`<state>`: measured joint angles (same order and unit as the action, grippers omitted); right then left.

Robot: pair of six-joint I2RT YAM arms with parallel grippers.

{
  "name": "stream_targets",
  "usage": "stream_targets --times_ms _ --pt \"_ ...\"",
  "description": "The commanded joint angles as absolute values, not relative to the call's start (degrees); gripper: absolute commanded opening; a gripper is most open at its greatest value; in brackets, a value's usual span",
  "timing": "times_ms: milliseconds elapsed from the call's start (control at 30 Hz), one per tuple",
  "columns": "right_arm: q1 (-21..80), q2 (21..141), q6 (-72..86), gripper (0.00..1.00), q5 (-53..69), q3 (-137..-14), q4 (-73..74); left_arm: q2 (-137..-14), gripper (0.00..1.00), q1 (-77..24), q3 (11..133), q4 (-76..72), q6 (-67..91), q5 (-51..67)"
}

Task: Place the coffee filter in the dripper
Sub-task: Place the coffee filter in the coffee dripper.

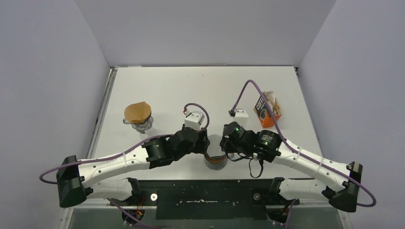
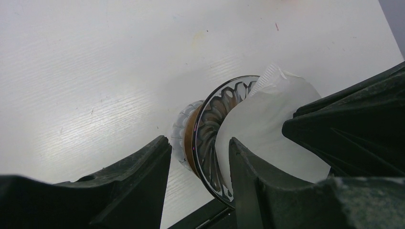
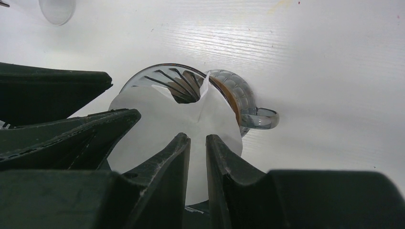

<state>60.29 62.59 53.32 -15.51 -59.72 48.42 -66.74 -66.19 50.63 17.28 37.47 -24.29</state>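
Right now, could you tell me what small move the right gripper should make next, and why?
Probably ease the right gripper down toward the dripper: the coffee filter sits tilted, partly above the rim, with ribs on one side bare.

**Dripper** [image 1: 215, 160]: your smoky, see-through cone, with ribs fanning down the inner wall. It has a brown ring collar under the bowl and a small loop handle at the side. It stands upright, mouth up, on a clear glass vessel on the table [image 1: 191, 86], near the front edge at about mid-width.

**Filter** [image 3: 157, 119]: your white thin paper cone, opened out, with a crimped seam along one edge. It sits at the dripper's mouth and covers most of the opening, with bare ribs showing past one side. You cannot tell how deep it sits.
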Motion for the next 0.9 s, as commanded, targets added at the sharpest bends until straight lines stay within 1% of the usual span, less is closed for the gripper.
stream_targets --times_ms 0,133,433,633,733,867 --pt "59.9 62.6 54.3 0.21 -16.4 -59.5 46.8 -67.5 0.46 -65.5 52.2 15.4 36.2 -22.7" --pt "59.8 62.9 54.3 0.21 -16.4 -59.0 46.9 -67.6 0.46 -64.9 51.8 15.8 36.4 -22.6" --pt "59.7 62.9 54.4 0.18 -16.4 -57.9 47.1 -68.0 0.3 -63.3 50.7 15.9 37.1 -20.5" --pt "59.7 62.9 54.5 0.15 -16.4 -57.8 47.3 -68.0 0.23 -62.8 50.7 16.1 37.1 -19.8" --pt "59.7 63.0 54.5 0.15 -16.4 -58.0 47.2 -67.8 0.23 -62.8 50.8 16.1 37.0 -19.6" --pt "59.7 63.4 54.3 0.16 -16.3 -59.1 47.2 -67.4 0.31 -62.8 51.2 16.2 36.8 -19.5"
